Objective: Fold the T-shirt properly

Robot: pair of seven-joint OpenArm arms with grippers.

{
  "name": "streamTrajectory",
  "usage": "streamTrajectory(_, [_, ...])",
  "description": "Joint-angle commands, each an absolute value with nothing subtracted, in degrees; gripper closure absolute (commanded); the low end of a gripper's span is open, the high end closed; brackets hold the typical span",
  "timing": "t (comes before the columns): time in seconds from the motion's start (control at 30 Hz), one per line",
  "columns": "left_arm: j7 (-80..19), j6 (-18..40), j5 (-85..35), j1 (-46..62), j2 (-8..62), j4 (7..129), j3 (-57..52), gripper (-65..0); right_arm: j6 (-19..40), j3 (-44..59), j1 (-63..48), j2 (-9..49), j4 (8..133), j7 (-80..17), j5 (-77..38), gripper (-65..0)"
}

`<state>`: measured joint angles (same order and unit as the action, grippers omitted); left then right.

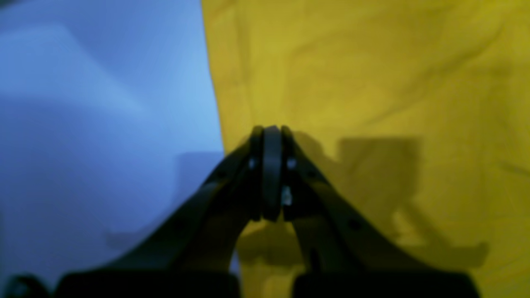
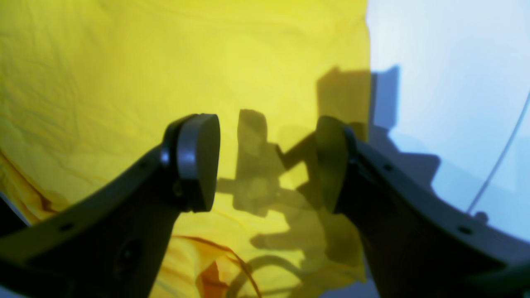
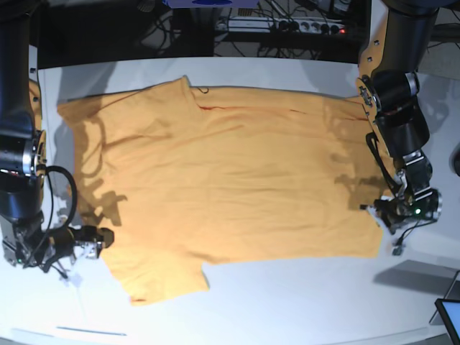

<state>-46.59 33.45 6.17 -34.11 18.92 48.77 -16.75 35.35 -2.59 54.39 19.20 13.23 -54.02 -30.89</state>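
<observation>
The T-shirt (image 3: 230, 172) is orange-yellow and lies spread flat on the white table (image 3: 302, 302), with some wrinkles and one sleeve toward the front left. My left gripper (image 3: 375, 210) is low at the shirt's right edge. In the left wrist view it (image 1: 271, 131) is shut, pads pressed together, no cloth seen between them, just above the shirt (image 1: 372, 103) near its edge. My right gripper (image 3: 102, 237) is at the shirt's left side by the sleeve. In the right wrist view it (image 2: 267, 161) stands open above the fabric (image 2: 124, 82), nothing between its fingers (image 2: 198, 157).
Behind the table's far edge lie a power strip and tangled cables (image 3: 287, 25). A dark screen corner (image 3: 449, 316) shows at the front right. A thin straight line crosses the bare table beside the right gripper.
</observation>
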Motion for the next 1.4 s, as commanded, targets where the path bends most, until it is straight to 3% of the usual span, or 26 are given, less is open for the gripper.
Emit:
streamTrajectory(0.0, [-45.76, 33.54, 6.11, -36.18, 20.00, 50.15, -17.80, 0.0, 35.65, -2.51, 56.92, 19.91, 13.93, -52.62, -31.60, -35.8])
streamTrajectory(0.3, [-45.76, 33.63, 6.20, -34.95, 20.26, 50.24, -19.03, 0.0, 25.71, -7.69, 57.45, 19.82, 13.93, -43.91, -31.16, -35.8])
streamTrajectory(0.47, [-45.76, 33.63, 6.20, -34.77, 20.00, 50.24, -18.95, 0.0, 25.71, -16.75, 57.27, 18.15, 13.93, -40.48, -31.69, -35.8])
streamTrajectory(0.7, [-45.76, 33.63, 6.20, -35.03, 20.18, 50.24, -18.77, 0.0, 25.89, -15.08, 57.27, 16.40, 13.85, -40.66, -31.78, -35.8])
streamTrajectory(1.03, [-45.76, 33.63, 6.20, -34.68, 20.35, 50.24, -19.03, 0.0, 25.54, -11.38, 56.40, 18.77, 13.76, -40.31, -31.25, -35.8])
streamTrajectory(1.2, [-45.76, 33.63, 6.20, -34.68, 20.35, 50.24, -18.68, 0.0, 18.68, -11.38, 54.02, 19.82, 13.76, -36.97, -31.25, -35.8])
streamTrajectory(1.37, [-45.76, 33.63, 6.20, -34.68, 20.09, 50.24, -18.68, 0.0, 20.97, -11.03, 53.85, 19.47, 10.59, -37.05, -31.34, -35.8])
